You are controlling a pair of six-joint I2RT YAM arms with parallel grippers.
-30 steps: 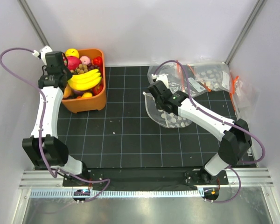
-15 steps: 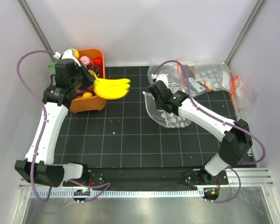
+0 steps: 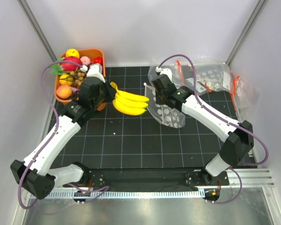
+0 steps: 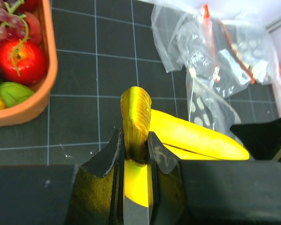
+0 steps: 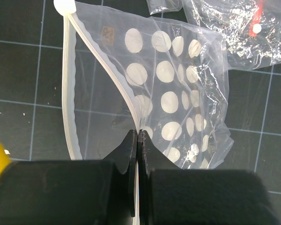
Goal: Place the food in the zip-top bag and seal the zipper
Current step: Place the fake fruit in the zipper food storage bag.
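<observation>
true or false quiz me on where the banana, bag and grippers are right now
1. The left gripper is shut on the banana. True.
2. The banana is inside the bag. False: it hangs outside, just left of the bag's mouth.
3. The right gripper pinches the bag's mouth edge. True.
4. The zipper is sealed. False: its two strips stand apart and the mouth gapes.
5. The bin is empty. False: it holds fruit.
</observation>
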